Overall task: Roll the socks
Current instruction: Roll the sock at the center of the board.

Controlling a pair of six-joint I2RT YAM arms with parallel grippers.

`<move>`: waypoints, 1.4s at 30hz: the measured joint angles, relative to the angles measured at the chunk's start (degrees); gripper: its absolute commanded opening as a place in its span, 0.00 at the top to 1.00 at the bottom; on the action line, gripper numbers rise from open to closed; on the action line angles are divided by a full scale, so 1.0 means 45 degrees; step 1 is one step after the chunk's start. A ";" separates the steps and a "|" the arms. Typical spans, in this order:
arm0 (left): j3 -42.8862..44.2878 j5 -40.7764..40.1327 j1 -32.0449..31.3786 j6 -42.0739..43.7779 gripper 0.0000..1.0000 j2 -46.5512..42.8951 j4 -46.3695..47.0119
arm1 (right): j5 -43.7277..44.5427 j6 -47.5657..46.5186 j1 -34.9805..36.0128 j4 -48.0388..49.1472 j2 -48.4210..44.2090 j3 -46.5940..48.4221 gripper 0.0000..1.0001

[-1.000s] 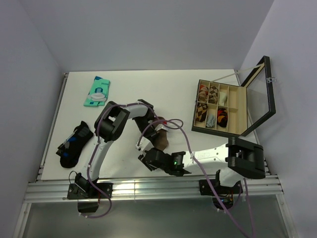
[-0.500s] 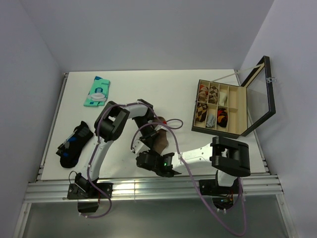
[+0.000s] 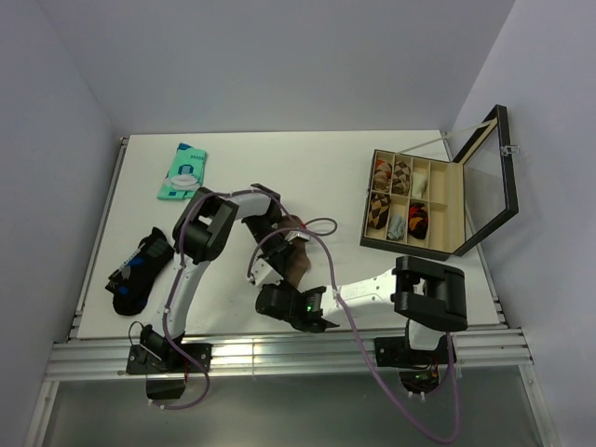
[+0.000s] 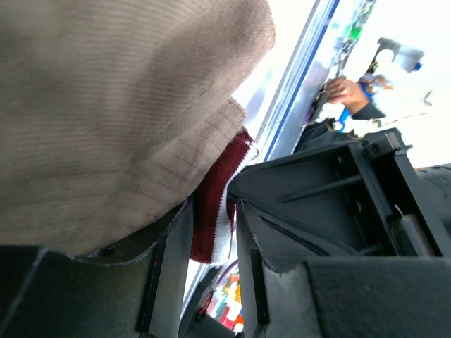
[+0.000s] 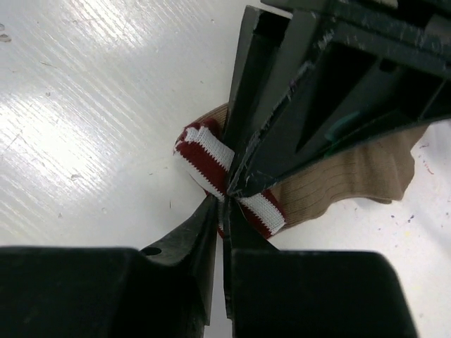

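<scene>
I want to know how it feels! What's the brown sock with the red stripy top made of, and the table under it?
The tan sock looks like soft knitted fabric, matte; fine ribs run along it. Its maroon cuff seems a thicker, stretchy knit with white stripes. The table looks hard, smooth and white, maybe painted or laminated; light glints off it.

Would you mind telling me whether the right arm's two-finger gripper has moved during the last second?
Yes. The right gripper has shifted left, away from the black-framed wooden compartment box, while pinching the tan-brown sock.
</scene>
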 measured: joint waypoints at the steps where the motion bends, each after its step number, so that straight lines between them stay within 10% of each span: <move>1: -0.0068 0.0087 0.0063 -0.0087 0.62 -0.0015 0.0044 | -0.0092 0.0049 -0.0029 0.0117 -0.0083 -0.0102 0.94; 17: -0.1404 0.0257 0.1826 -0.0763 0.64 -0.1914 0.2540 | -0.5105 0.0816 -0.2312 0.1389 -0.2001 -0.1802 0.99; 27: -0.4449 -0.0661 0.3740 -0.3886 0.64 -0.6946 0.7601 | -1.0457 0.0947 -0.5241 0.1253 -0.2225 -0.1894 0.99; 42: -0.9335 -0.3725 0.3672 -0.2720 0.53 -1.2978 1.2784 | -1.7010 0.1039 -0.8213 -0.0136 0.1836 0.1467 0.96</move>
